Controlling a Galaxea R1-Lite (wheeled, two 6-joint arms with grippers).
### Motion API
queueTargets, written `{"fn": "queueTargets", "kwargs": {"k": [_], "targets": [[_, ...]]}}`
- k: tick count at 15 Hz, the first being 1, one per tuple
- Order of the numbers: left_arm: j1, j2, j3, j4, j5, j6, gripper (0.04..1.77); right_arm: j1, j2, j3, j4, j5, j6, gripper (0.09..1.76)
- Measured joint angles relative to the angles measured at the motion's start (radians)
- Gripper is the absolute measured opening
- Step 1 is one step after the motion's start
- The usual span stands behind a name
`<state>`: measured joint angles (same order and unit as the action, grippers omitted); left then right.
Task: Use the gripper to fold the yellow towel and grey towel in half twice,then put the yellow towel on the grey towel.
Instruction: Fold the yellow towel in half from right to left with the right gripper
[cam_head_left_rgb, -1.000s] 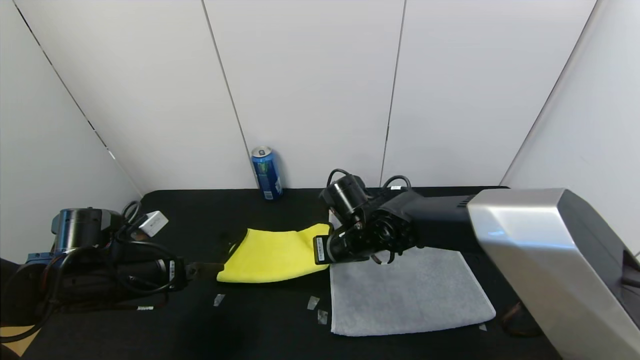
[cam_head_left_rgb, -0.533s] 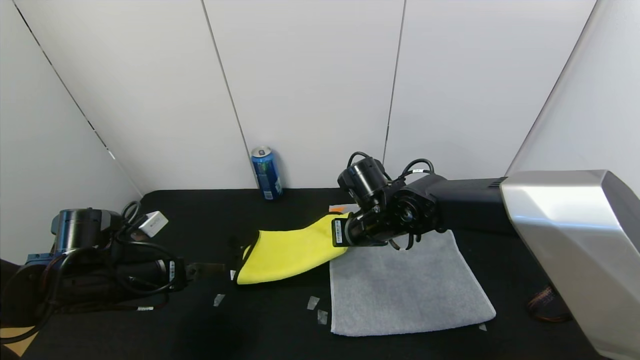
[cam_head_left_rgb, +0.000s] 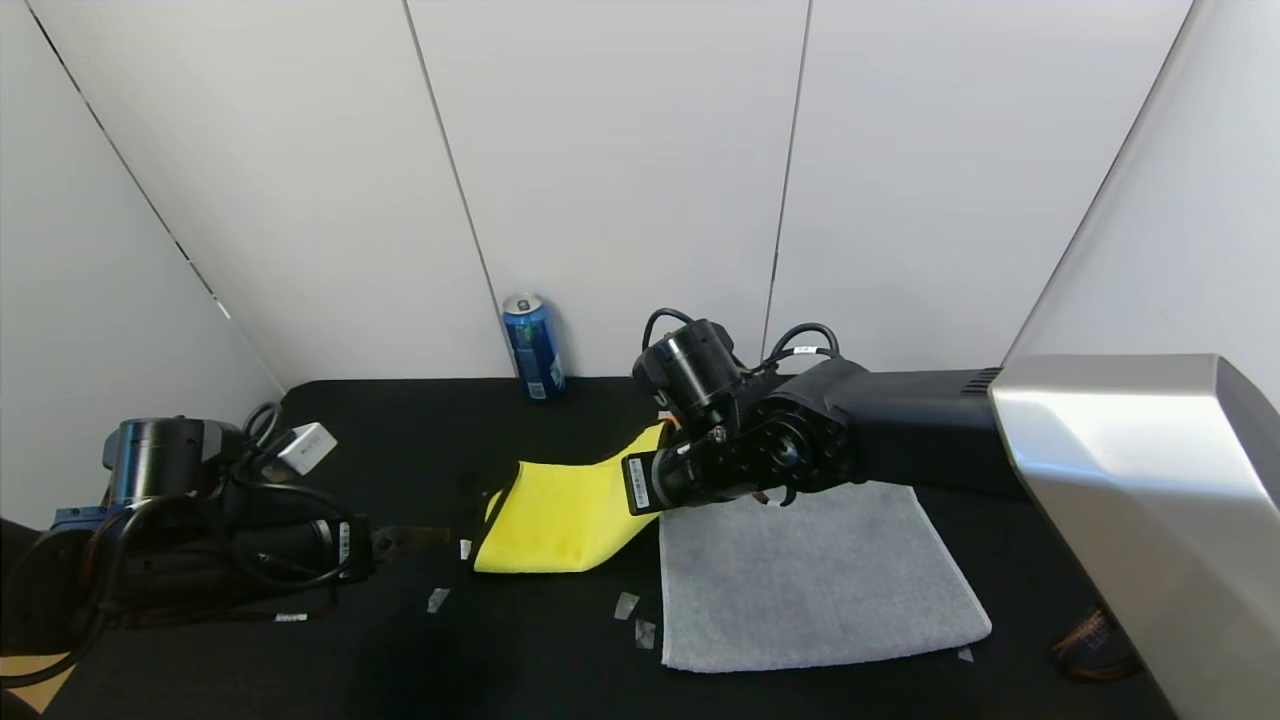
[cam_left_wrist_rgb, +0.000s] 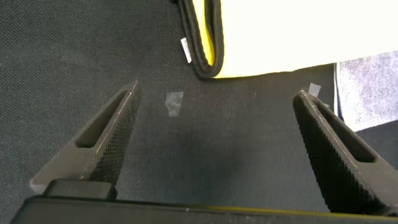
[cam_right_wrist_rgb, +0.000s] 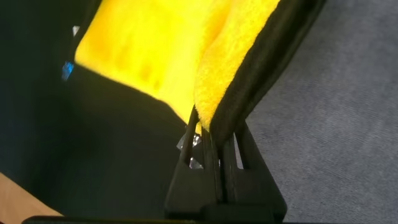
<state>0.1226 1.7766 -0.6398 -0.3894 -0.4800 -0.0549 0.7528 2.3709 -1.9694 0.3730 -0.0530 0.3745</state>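
The yellow towel (cam_head_left_rgb: 560, 512) lies left of centre on the black table, its right edge lifted off the cloth below. My right gripper (cam_head_left_rgb: 655, 455) is shut on that raised black-edged edge, just above the far-left corner area of the grey towel (cam_head_left_rgb: 810, 590). The right wrist view shows the gripper (cam_right_wrist_rgb: 214, 127) pinching the yellow towel (cam_right_wrist_rgb: 143, 43) over the grey towel (cam_right_wrist_rgb: 336, 124). The grey towel lies flat at the right. My left gripper (cam_head_left_rgb: 410, 538) is held open above the table left of the yellow towel. In its wrist view the left gripper (cam_left_wrist_rgb: 217, 92) holds nothing, with the yellow towel (cam_left_wrist_rgb: 280, 31) ahead.
A blue can (cam_head_left_rgb: 533, 346) stands at the back by the wall. Small bits of clear tape (cam_head_left_rgb: 626, 605) lie on the black table (cam_head_left_rgb: 520, 670) in front of the towels. White walls close in the back and both sides.
The right gripper has raised the yellow towel's right edge, swung right and then back left. The towel's left side has slid right. The left arm has not moved.
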Motion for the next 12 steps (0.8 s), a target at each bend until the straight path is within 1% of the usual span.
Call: {"fn": "queueTargets", "kwargs": {"k": [3, 5, 8, 12], "targets": [[0.001, -0.002, 0.004, -0.001, 0.0, 0.001, 1.72, 0.035, 0.003, -0.006, -0.013, 0.001, -0.023, 0.14], [0.001, -0.005, 0.006, -0.002, 0.001, 0.001, 1.72, 0.054, 0.009, -0.009, -0.061, 0.003, -0.025, 0.14], [0.001, -0.009, 0.01, -0.006, 0.001, 0.003, 1.72, 0.082, 0.024, -0.011, -0.096, 0.006, -0.069, 0.14], [-0.002, -0.01, 0.027, -0.042, 0.005, 0.004, 1.72, 0.111, 0.061, -0.015, -0.16, 0.011, -0.131, 0.14]]}}
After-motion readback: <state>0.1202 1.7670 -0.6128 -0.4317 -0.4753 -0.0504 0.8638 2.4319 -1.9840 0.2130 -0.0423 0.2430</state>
